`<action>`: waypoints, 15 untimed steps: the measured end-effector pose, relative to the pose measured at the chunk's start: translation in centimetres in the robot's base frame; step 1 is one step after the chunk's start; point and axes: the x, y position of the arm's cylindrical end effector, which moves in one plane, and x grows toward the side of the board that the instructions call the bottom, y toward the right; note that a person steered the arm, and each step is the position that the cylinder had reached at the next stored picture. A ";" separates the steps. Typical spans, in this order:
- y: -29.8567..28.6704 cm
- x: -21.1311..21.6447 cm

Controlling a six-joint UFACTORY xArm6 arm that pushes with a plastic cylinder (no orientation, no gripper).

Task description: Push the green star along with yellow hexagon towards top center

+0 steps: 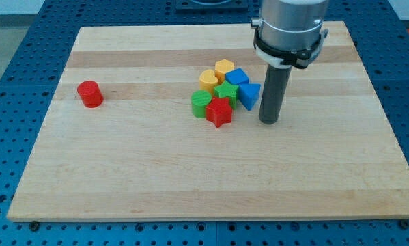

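With no jaws fitted to be judged, the dark rod's tip (pixel 268 121) is set at three o'clock of the cluster where the green plastic star (pixel 225 92) touches the yellow plastic hexagon (pixel 224 68), so neighbouring blocks could be dragged along.

The green star (pixel 226 92) lies flat in the middle of a tight cluster just right of the frame's centre, its points touching neighbours on every side. The yellow hexagon (pixel 224 68) sits flat at the cluster's top edge, just above the star with a blue block partly between them.
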 end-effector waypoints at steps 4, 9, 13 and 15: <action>-6.3 -1.4; -10.0 -7.1; -7.3 -8.4; -5.4 -12.1</action>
